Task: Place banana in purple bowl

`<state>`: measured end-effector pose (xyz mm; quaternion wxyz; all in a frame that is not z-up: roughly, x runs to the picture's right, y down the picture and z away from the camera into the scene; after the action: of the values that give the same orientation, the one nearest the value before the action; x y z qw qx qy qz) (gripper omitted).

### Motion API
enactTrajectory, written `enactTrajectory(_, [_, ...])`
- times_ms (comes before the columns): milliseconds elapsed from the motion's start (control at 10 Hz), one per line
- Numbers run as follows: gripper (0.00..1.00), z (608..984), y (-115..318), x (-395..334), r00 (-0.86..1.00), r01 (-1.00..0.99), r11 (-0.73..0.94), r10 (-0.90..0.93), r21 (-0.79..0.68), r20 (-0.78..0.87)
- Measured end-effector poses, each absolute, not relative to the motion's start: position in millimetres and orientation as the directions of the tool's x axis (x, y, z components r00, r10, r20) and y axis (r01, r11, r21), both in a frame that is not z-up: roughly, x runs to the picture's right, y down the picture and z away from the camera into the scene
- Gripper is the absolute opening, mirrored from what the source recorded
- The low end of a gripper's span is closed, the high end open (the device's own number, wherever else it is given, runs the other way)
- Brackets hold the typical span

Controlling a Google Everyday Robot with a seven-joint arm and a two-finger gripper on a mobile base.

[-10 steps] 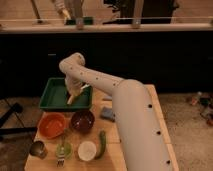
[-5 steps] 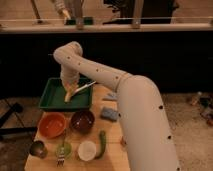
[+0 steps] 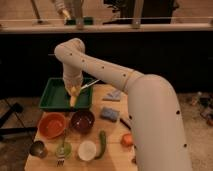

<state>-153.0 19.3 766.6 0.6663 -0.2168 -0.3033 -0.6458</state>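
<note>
My gripper (image 3: 74,91) hangs from the white arm over the green tray (image 3: 54,100) at the back left of the table. It is shut on the banana (image 3: 73,99), a pale-yellow stub that points down from the fingers, well above the tray floor. A silver-handled utensil (image 3: 90,84) sticks out to the right beside the gripper. The purple bowl (image 3: 82,121) sits on the table in front of the tray, below and slightly right of the gripper, next to the orange bowl (image 3: 51,125).
A white bowl (image 3: 86,150), a long green vegetable (image 3: 101,144), a metal cup (image 3: 37,148) and a green item (image 3: 62,148) stand along the front. Blue sponges (image 3: 109,113) lie to the right. My arm covers the table's right side.
The arm has risen and the gripper has lifted from the tray floor with the banana in it, staying over the tray.
</note>
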Motion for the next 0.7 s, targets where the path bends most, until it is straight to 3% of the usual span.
enactTrajectory(700, [0.0, 741, 77, -103, 0.009, 0.995, 0.082, -0.681, 0.064, 0.732])
